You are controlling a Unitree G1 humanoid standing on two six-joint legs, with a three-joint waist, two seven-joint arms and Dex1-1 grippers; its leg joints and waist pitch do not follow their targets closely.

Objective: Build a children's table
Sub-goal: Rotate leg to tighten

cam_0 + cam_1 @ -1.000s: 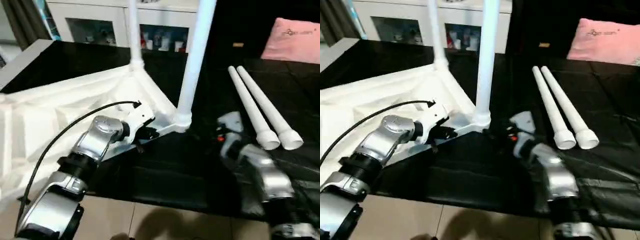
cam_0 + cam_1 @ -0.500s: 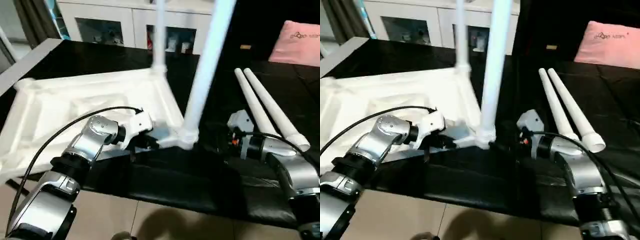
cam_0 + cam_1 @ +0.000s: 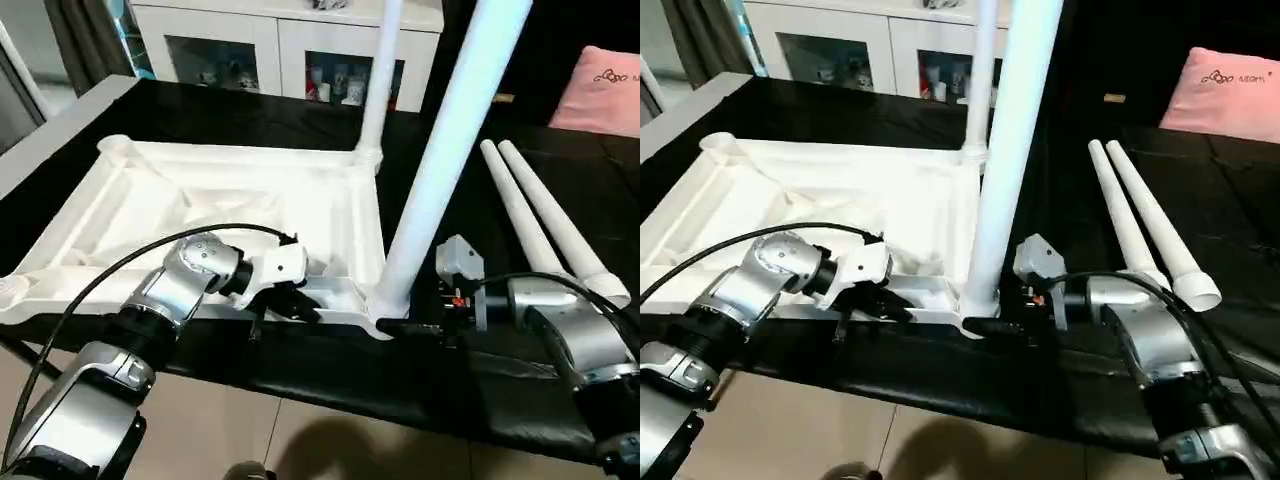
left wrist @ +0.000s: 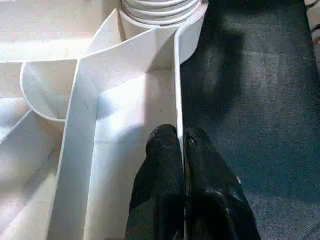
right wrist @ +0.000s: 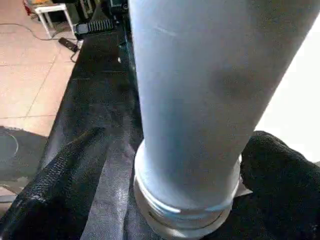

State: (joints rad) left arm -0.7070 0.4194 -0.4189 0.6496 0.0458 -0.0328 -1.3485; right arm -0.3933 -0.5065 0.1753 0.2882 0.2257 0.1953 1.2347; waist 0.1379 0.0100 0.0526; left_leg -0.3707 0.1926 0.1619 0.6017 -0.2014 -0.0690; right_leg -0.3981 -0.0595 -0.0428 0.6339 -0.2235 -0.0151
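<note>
White moulded plastic makes up the tabletop, which lies upside down on the black cloth-covered counter, its ribbed underside facing up. Thin straight ribs divide it into shallow compartments, and a round socket sits at the far left corner.

Two smooth, tapered white tube legs stand upright in the right-hand sockets: the near leg at the front corner and the far leg behind it. Two loose legs lie side by side on the counter to the right, touching, wide collared ends toward the robot.

In the left wrist view, the left pincer is closed on the thin upright rim wall of the tabletop, one black finger on each face. The right pincer stands wide apart around the base of the near leg, its textured black fingers either side of the ringed collar; whether they touch it cannot be told.

Behind stands a white glass-door cabinet. A pink cushion at the far right carries small dark lettering, too small to read.
</note>
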